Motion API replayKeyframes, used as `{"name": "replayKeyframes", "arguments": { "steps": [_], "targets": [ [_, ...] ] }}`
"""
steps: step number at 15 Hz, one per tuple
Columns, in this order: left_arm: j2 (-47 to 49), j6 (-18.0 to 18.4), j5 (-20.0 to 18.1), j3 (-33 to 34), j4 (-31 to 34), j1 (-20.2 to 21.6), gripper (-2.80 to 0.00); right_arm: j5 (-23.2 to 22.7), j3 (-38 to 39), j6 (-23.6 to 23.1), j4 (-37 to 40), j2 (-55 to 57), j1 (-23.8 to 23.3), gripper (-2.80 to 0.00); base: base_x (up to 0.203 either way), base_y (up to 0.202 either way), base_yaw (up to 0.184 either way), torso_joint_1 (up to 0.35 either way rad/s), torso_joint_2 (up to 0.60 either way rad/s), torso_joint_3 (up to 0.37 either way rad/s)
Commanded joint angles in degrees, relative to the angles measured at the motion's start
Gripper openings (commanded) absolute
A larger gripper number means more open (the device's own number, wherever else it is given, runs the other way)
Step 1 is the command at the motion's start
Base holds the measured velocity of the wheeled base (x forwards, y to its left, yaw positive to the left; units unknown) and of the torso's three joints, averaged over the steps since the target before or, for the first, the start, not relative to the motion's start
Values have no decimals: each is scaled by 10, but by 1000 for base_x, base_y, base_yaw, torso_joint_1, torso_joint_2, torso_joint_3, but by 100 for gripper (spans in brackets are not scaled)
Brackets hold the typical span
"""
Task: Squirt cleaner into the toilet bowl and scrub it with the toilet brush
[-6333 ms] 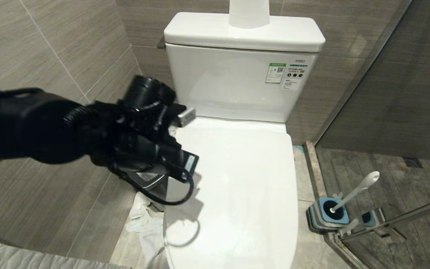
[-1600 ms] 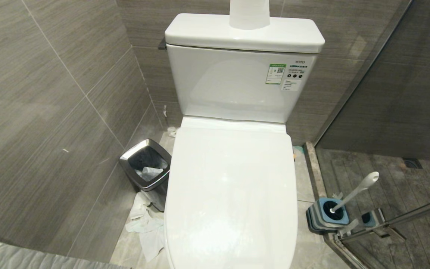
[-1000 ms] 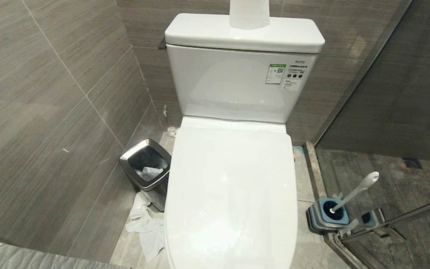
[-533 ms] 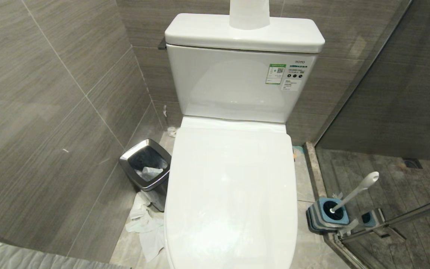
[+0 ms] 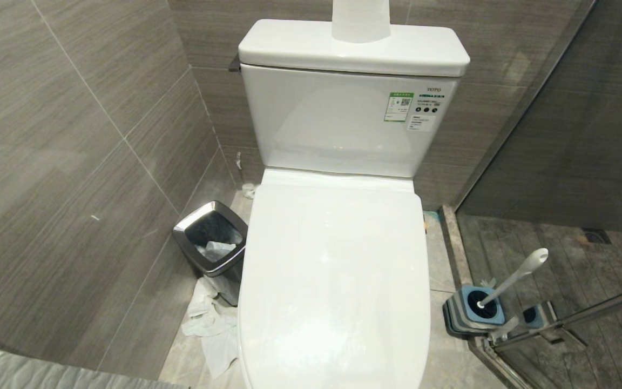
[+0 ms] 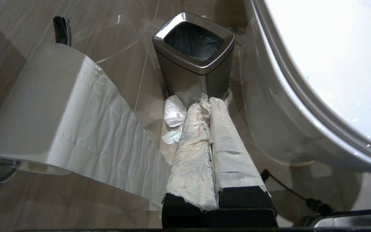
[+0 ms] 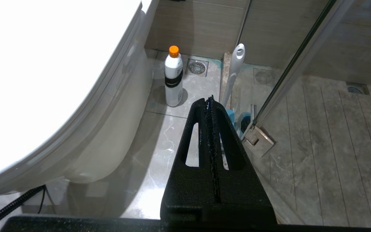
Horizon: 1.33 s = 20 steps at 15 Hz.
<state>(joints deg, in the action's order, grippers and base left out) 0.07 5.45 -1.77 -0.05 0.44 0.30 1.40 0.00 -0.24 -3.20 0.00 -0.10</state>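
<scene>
Head view, scanned left to right: grey tiled wall (image 5: 73,135) at 9 o'clock; chrome-rimmed square bin (image 5: 211,246) at 8 o'clock, just beside the toilet, with crumpled paper (image 5: 211,332) strewn on the floor before it; toilet bowl (image 5: 335,281) at centre, hidden under its closed white lid, cistern (image 5: 343,119) at 12 o'clock bearing a white cylinder (image 5: 360,19) on top; toilet brush (image 5: 513,278) at 4 o'clock, standing tilted in a blue-and-grey holder (image 5: 473,313) against the glass shower door (image 5: 575,135). No arm anywhere in this view. Left wrist view: toilet roll (image 6: 43,106) on the wall with a sheet hanging down, then the left gripper (image 6: 209,100), paper-wrapped fingers pressed together on nothing, aimed at the bin from low beside the bowl. Right wrist view: bowl's outer wall, then the cleaner (image 7: 173,77), a white orange-capped bottle, upright on the floor just beside the bowl, near a floor drain (image 7: 197,67); right gripper (image 7: 210,100) with black fingers pressed together, empty, pointing between bottle and brush handle, well apart from both.
</scene>
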Motion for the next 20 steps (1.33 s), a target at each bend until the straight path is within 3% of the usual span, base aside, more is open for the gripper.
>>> {"name": "replayKeyframes", "arguments": {
  "steps": [1, 2, 20],
  "targets": [
    [0, -20, 2, 1, -1, 0, -280, 0, 15, 0, 0, 0, 0, -280, 0, 0, 0, 0, 0, 0],
    [0, -42, 5, 1, -1, 0, -280, 0, 15, 0, 0, 0, 0, -280, 0, 0, 0, 0, 0, 0],
    [-1, -43, 11, 1, -3, 0, -280, 0, 14, 0, 0, 0, 0, -280, 0, 0, 0, 0, 0, 0]
  ]
}}
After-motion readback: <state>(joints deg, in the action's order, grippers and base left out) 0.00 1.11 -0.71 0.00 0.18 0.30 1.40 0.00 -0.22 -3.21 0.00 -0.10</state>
